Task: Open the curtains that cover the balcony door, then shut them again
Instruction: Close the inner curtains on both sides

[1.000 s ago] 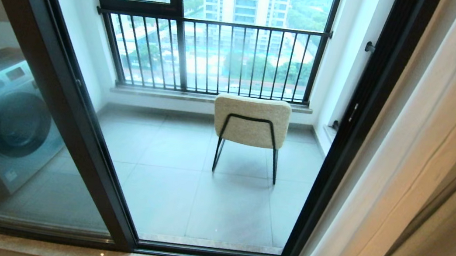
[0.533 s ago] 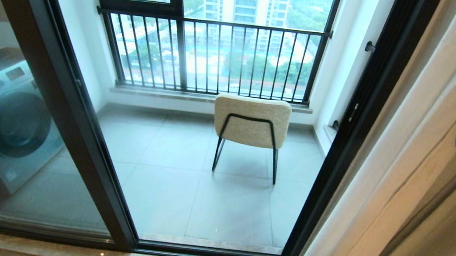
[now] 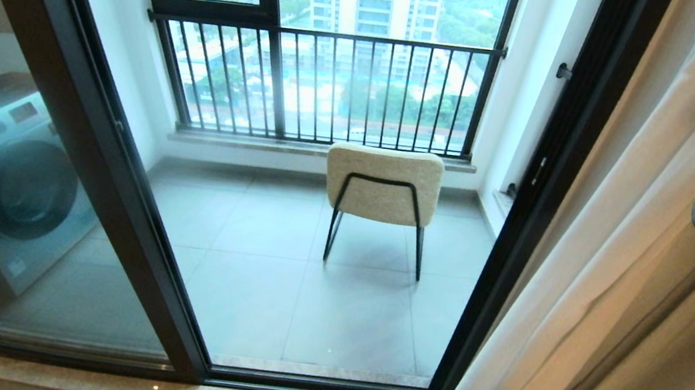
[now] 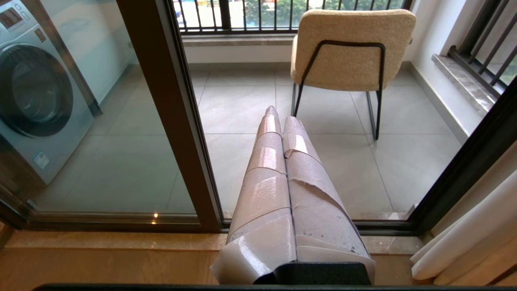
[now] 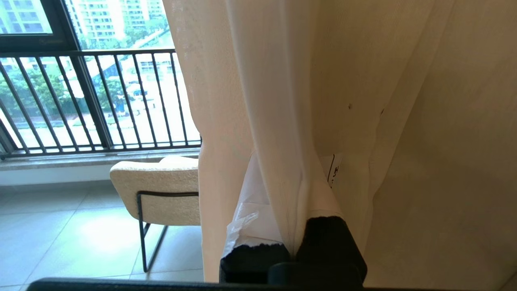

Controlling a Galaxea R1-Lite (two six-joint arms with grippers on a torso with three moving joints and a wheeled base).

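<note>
Right tool (image 5: 291,242) pinched closed, raised; left tool (image 4: 278,121) closed, level.

The head camera looks forward and down from indoors through the balcony door (image 3: 136,221) at the chair (image 3: 382,186) and railing (image 3: 322,84). The left wrist camera sits low, facing the same doorway over its taped fingers (image 4: 278,169). The right wrist camera is pressed close against the curtains (image 5: 278,121), glimpsing the chair and railing beside the fabric.
</note>
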